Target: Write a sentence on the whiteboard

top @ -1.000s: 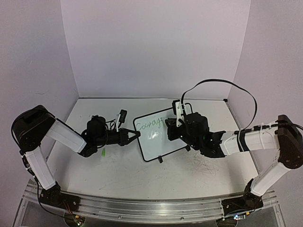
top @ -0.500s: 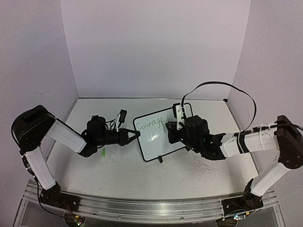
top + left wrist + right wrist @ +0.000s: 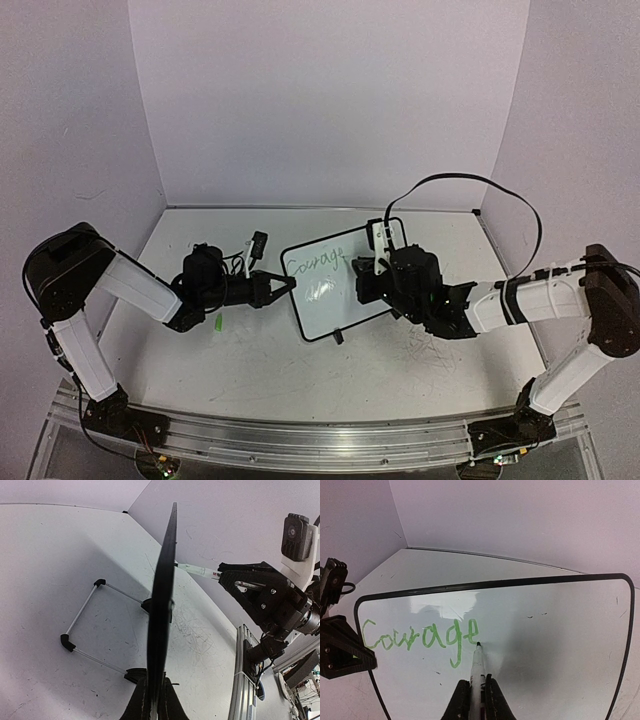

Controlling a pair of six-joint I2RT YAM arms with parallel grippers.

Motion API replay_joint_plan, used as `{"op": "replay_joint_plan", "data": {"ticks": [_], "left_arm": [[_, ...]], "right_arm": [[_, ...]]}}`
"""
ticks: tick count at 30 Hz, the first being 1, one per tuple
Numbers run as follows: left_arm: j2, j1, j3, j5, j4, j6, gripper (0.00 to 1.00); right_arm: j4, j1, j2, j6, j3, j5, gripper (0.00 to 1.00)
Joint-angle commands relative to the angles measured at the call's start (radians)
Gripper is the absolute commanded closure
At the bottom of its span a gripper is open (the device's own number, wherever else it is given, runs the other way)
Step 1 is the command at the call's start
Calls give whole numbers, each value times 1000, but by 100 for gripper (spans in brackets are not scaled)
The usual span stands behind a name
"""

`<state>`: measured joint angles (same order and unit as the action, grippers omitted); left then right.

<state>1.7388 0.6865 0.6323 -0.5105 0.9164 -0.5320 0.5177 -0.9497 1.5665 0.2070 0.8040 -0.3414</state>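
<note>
Lilac walls (image 3: 330,100), scuffed wht tabletop (image 3: 290,385)

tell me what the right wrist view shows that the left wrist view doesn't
Only right wrist: the writing face of the whiteboard, with the green word "Courage". Only left wrist: the board edge-on, its wire stand behind it, and the left gripper shut on its edge. Both: the marker held in the right gripper at the board.

Lighting bright, even and diffuse, from above. Soft shadow falls on the bench (image 3: 100,575) beside the whiteboard (image 3: 162,605). Pale glare streaks its face in the right wrist view. Wrist views distort toward edges.
</note>
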Motion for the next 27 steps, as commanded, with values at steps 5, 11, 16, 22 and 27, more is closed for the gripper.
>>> {"op": "replay_joint_plan", "data": {"ticks": [5, 11, 16, 22, 27], "left_arm": [[-37, -4, -24, 1, -9, -8, 100], [-30, -4, -19, 4, -9, -7, 100], [-18, -4, -11, 1, -9, -6, 100], [-28, -4, -16, 5, -13, 1, 100], [-31, -4, -9, 17, -36, 10, 100]], "right_arm": [[-29, 12, -20, -28, 35, -61, 100], [-53, 1, -212, -84, 56, -16, 100], [-90, 20, -313, -148, -15, -148, 100], [-113, 28, -369, -125, -55, -168, 100], [-128, 27, -395, -116, -62, -160, 100]]}}
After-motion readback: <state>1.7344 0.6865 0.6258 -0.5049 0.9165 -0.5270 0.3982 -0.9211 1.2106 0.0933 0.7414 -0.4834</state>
